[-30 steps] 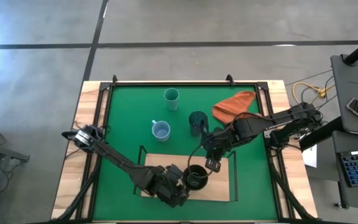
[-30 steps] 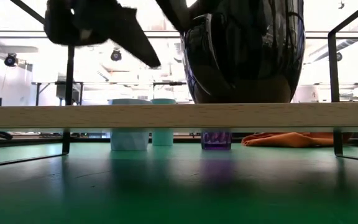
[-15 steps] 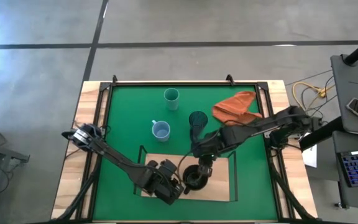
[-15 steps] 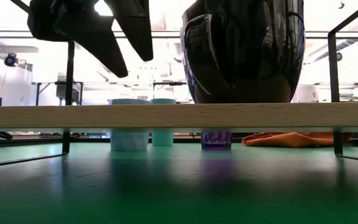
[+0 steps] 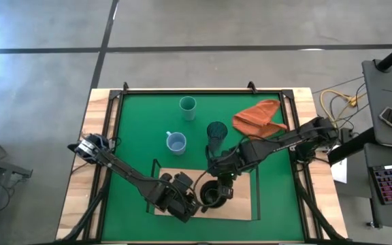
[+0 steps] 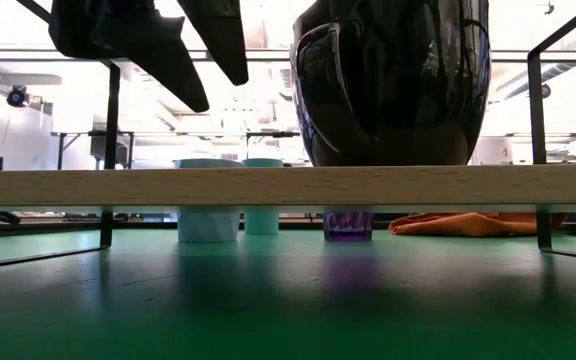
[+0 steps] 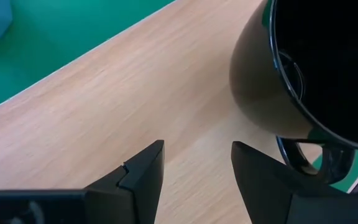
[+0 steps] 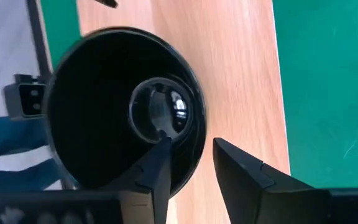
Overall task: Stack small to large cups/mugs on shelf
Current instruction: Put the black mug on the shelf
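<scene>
The black mug (image 5: pixel 213 194) stands upright on the light-wood shelf (image 5: pixel 240 204). It fills the top of the low view (image 6: pixel 393 80). My right gripper (image 5: pixel 222 185) is open above it. In the right wrist view (image 8: pixel 191 144) one finger is over the mug's inside and one is outside the rim. My left gripper (image 7: pixel 197 147) is open and empty just to the mug's left, over the board (image 6: pixel 183 50). The light blue mug (image 5: pixel 175 142), the pale teal cup (image 5: pixel 188 107) and the purple tumbler (image 5: pixel 216 133) stand on the green mat. My right gripper comes from above, pointing down, with its two fingers on either side of the black mug's rim (image 8: pixel 199 130). I cannot tell whether either finger touches the rim. The mug stands with its base on the shelf.
An orange-red cloth (image 5: pixel 258 116) lies at the mat's far right. The shelf's thin black uprights (image 6: pixel 536 140) stand at its ends. The other cups show below the board in the low view (image 6: pixel 208 222). Bare mat lies to the shelf's left.
My left gripper has drawn back from the black mug toward the table's left. My right gripper has moved toward the near edge and the left, coming lower at the black mug's rim. The mug has stayed in place.
</scene>
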